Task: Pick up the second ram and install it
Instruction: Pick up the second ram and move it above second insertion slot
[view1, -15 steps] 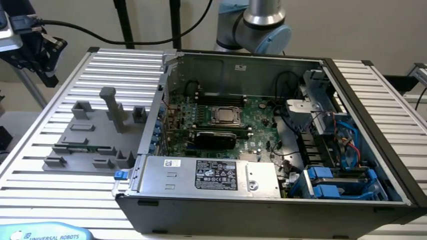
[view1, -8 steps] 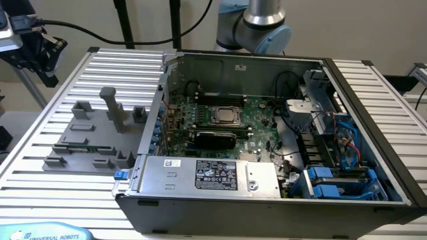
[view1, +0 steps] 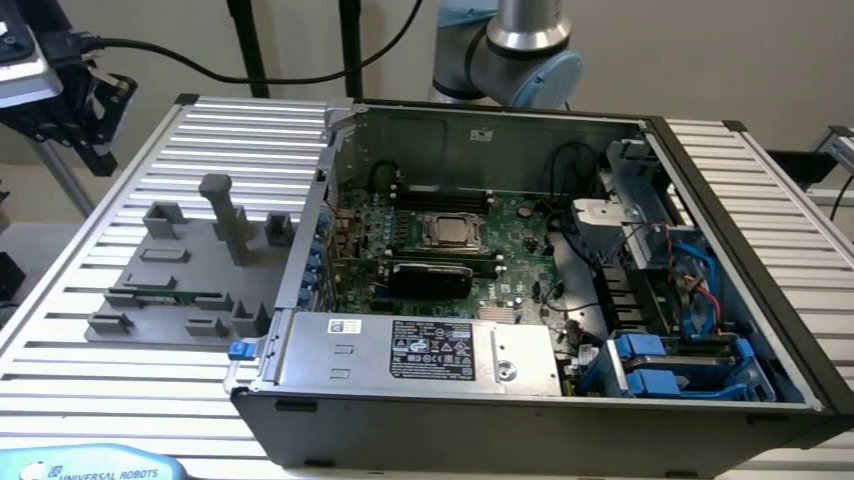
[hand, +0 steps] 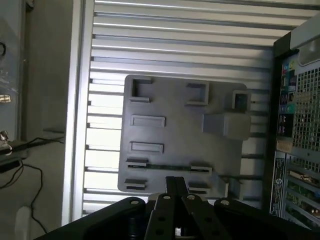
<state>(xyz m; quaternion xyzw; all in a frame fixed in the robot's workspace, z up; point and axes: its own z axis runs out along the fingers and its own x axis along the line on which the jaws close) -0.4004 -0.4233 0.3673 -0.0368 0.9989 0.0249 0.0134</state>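
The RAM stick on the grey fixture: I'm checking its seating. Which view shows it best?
The wrist view: it looks straight down on the RAM stick, its whole length between end clips of the fixture. The exterior view shows a short green strip.

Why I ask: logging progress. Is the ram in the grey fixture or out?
In. The second ram lies in holders of the grey fixture, beside the computer case.

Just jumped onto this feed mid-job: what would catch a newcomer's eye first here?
The open computer case dominates the exterior view's right, its green motherboard exposed. On the slatted table at that view's left sits a grey fixture plate, with the second ram lying in a holder toward its near side. In the wrist view the shut pincer hangs above that plate.
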